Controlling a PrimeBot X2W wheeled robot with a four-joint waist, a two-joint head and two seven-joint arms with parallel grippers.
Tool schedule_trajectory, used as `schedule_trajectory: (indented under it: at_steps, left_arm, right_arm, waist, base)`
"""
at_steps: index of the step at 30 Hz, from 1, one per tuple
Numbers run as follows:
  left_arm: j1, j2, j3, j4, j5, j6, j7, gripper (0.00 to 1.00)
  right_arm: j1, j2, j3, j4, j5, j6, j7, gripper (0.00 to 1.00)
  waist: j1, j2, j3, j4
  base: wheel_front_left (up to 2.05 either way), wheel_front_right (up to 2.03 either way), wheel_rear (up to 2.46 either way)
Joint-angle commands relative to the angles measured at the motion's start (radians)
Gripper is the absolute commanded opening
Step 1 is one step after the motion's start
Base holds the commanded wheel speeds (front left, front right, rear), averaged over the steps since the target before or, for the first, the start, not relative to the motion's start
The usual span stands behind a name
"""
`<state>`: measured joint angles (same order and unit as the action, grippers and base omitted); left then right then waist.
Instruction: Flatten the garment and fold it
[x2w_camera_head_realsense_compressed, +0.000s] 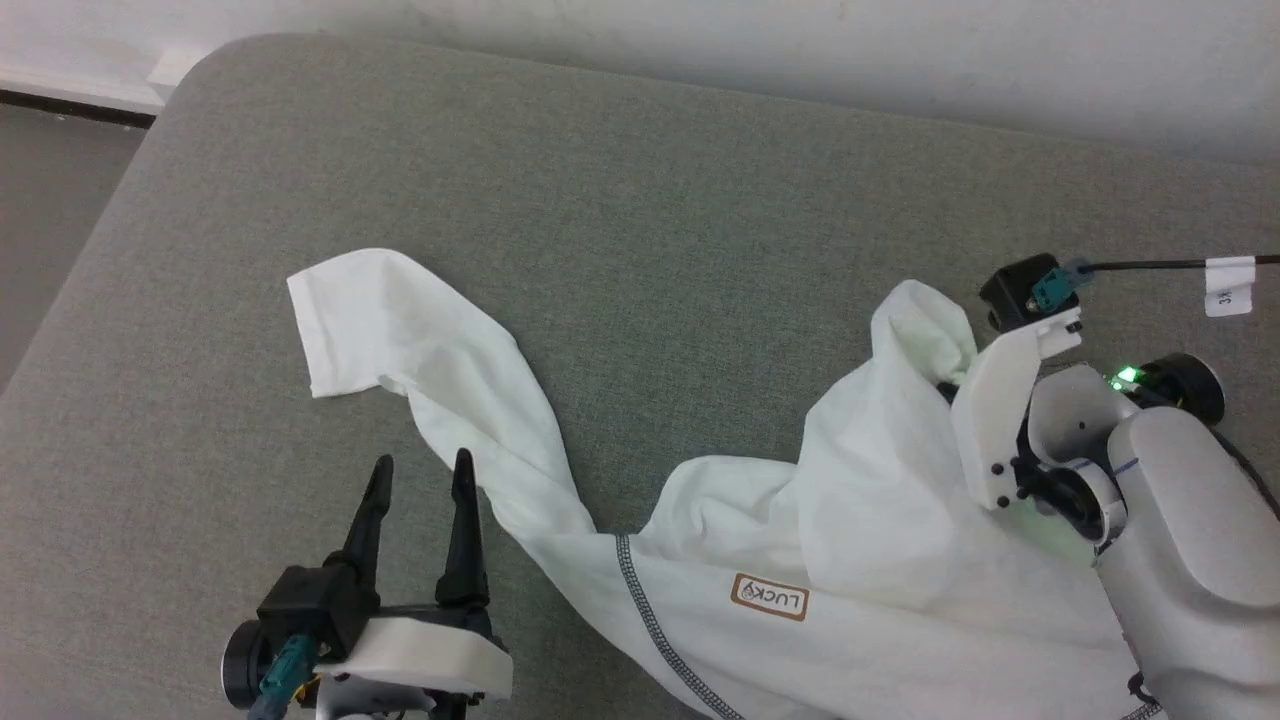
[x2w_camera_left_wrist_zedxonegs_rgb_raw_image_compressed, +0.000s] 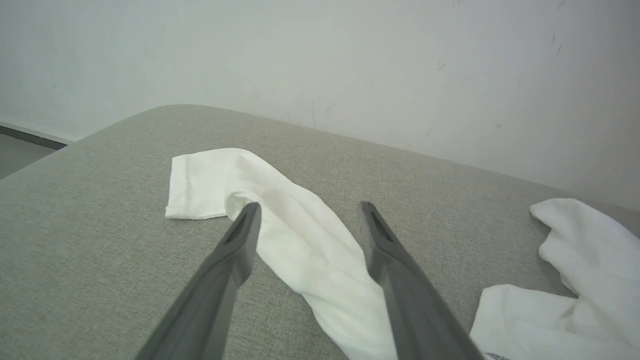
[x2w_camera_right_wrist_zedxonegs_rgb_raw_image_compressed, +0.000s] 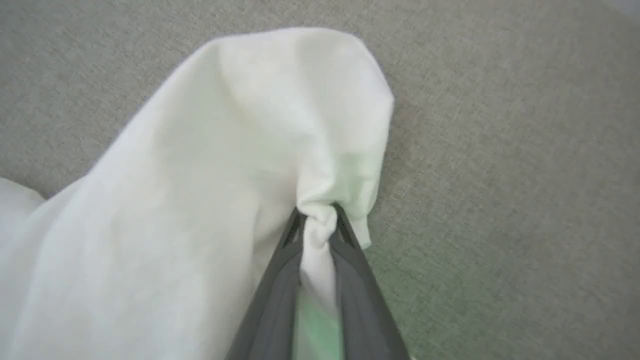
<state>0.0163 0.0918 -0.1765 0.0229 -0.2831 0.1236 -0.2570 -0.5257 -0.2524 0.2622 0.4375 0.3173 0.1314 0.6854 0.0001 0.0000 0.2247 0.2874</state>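
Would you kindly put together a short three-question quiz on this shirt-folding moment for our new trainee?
1. True or false: the right gripper is shut on a bunch of the garment.
2. Choose one: the left gripper is A) open and holding nothing; B) shut on a sleeve; C) shut on a hem.
3. Fill in the blank: the brown label on the garment, seen upside down in the head view, reads ____.

Key: 1 true; 2 A; 3 LUCKY.
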Motion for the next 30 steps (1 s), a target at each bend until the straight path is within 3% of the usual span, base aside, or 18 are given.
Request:
schedule_trajectory:
  at_steps: [1,5,12,17,23,24,25,30]
  left_arm:
    - [-0.01,-0.006,0.002,0.004,-0.001,-0.007,-0.005,1.0]
    - [0.0,-0.009,0.004,0.0,0.001,-0.005,-0.005,1.0]
    - [-0.022,-0.023,-0.008,-0.017,-0.003,-0.016,-0.005,1.0]
    - [-0.063,-0.034,-0.034,-0.023,-0.008,-0.026,-0.005,1.0]
    - [-0.127,-0.04,-0.075,0.004,-0.028,-0.05,-0.005,1.0]
    - [-0.135,-0.04,-0.081,0.008,-0.031,-0.051,-0.005,1.0]
    - [-0.142,-0.041,-0.086,0.01,-0.037,-0.05,-0.005,1.0]
    - [-0.157,-0.041,-0.095,0.014,-0.054,-0.031,-0.005,1.0]
  right_arm:
    - [-0.043,-0.007,0.01,0.001,-0.002,-0.001,-0.031,0.0]
    - [-0.14,-0.03,0.023,-0.026,0.0,-0.001,-0.067,0.0]
    - [-0.456,-0.131,0.066,-0.067,-0.065,-0.001,-0.102,0.0]
    - [-0.616,-0.187,0.111,-0.009,-0.118,-0.001,-0.118,0.0]
    - [-0.643,-0.233,0.152,0.101,-0.179,-0.001,-0.168,0.0]
    - [-0.64,-0.241,0.162,0.118,-0.193,-0.001,-0.182,0.15]
    - [-0.637,-0.241,0.158,0.137,-0.2,-0.001,-0.194,1.0]
    - [-0.629,-0.22,0.176,0.202,-0.21,-0.001,-0.24,1.0]
  waist:
    - [-0.0001,0.0,-0.017,0.0]
    - [-0.0001,0.0,-0.024,0.0]
    - [-0.0001,0.0,0.05,0.043]
    - [-0.0001,0.0,0.137,0.096]
    - [-0.0001,0.0,0.21,0.168]
    - [-0.0001,0.0,0.219,0.175]
    - [-0.0001,0.0,0.226,0.179]
    - [-0.0001,0.0,0.226,0.168]
  base:
    - [0.0,0.0,0.0]
    - [0.0,0.0,0.0]
    - [0.0,0.0,0.0]
    - [0.0,0.0,0.0]
    - [0.0,0.0,0.0]
    - [0.0,0.0,0.0]
    - [0.0,0.0,0.0]
    - [0.0,0.0,0.0]
